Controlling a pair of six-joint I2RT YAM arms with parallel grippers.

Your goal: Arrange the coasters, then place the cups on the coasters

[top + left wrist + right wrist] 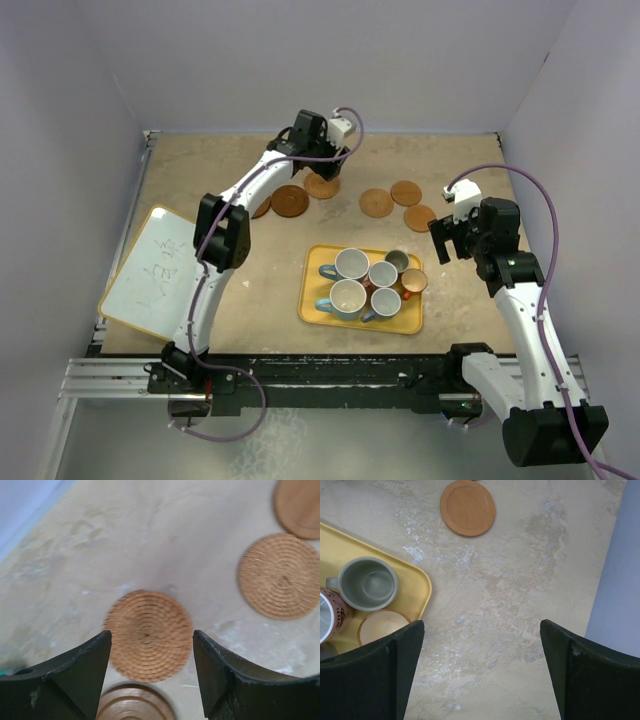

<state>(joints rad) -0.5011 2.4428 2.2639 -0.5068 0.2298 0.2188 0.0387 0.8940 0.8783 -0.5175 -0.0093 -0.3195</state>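
- A whiteboard [150, 270] lies flat at the left edge of the table [262, 312], and its writing is too small to read
- The left arm reaches to the far side, where the left gripper [325, 172] hangs over a woven coaster [148, 650]. Its jaws are apart, with one finger on each side of the disc, which lies flat on the table. Whether the pads touch its rim I cannot tell
- Just left of that disc lie two dark coasters [290, 201], one of them partly hidden behind the arm
- Further right, well apart from the left gripper, three lighter coasters [375, 203] lie in a loose cluster, some touching another
- In the middle, nearer the arm bases, the yellow tray [312, 308] holds all six cups upright and packed close
- In the tray, two blue cups [352, 264] with white insides stand on its left side and two pale cups [383, 273] beside them. The grey cup [397, 261] is at the far right corner, and the orange-brown cup [413, 283] is just in front of it
- The right gripper [447, 240] hovers over bare table just right of the tray — jaws wide apart, nothing between them
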